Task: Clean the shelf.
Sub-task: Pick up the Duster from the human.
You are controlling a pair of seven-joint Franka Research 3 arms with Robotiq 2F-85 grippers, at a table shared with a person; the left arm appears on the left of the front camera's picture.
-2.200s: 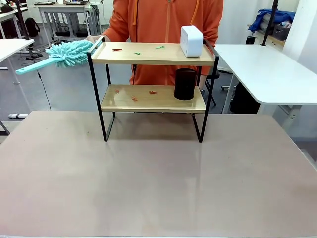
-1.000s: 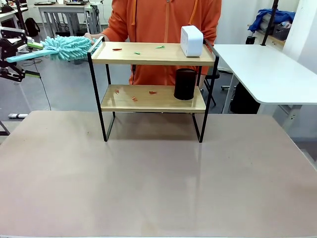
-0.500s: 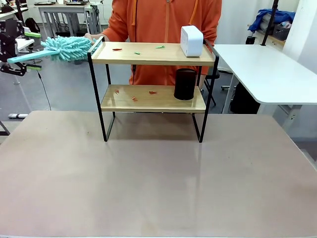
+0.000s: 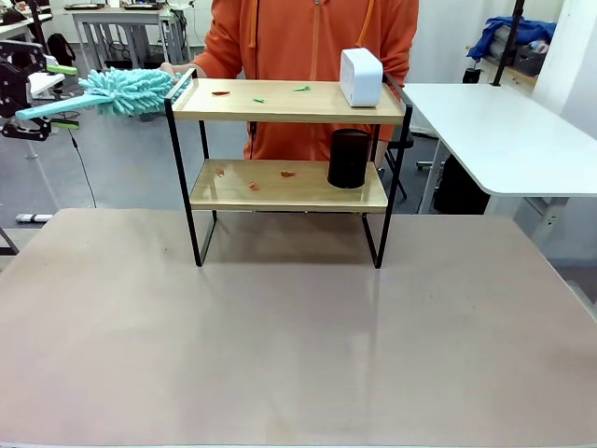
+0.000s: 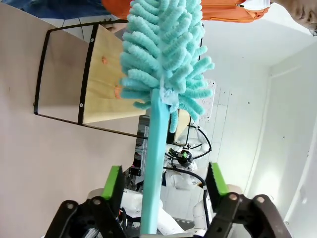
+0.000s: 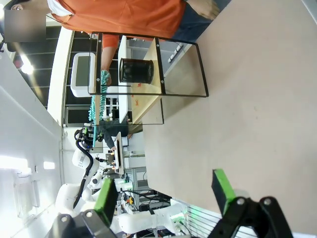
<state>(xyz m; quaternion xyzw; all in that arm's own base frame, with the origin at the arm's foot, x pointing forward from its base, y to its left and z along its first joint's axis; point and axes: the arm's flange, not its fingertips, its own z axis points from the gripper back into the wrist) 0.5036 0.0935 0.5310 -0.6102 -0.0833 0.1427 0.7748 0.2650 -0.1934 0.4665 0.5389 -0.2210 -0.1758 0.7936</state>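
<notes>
Right now a big brown worktop [image 4: 298, 336] is lying in front of the robot. A person in an orange top [image 4: 308, 37] is standing at the far side. The shelf [image 4: 280, 110] is standing on the far part of the worktop, near the middle, right in front of the person. It has two wooden boards and thin black legs.

A fluffy blue-green duster [image 4: 126, 91] is sticking out to the left of the shelf, up by the top board. The person's hand [image 4: 173, 69] is sitting at its fluffy end, next to the shelf's left rail. The left hand [image 5: 166, 181] is spread wide, and the duster's long handle is running between its two green pads without touching them. The right hand [image 6: 163, 193] is spread wide too, with nothing in it, looking at the shelf from well away.

A white box [image 4: 360, 77] is sitting on the top board, at the right end. A black cup [image 4: 349, 159] is standing on the bottom board, under the box. Small red bits [image 4: 220, 92] and green bits [image 4: 300, 89] are lying on the top board, and more red bits are lying on the bottom board.
</notes>
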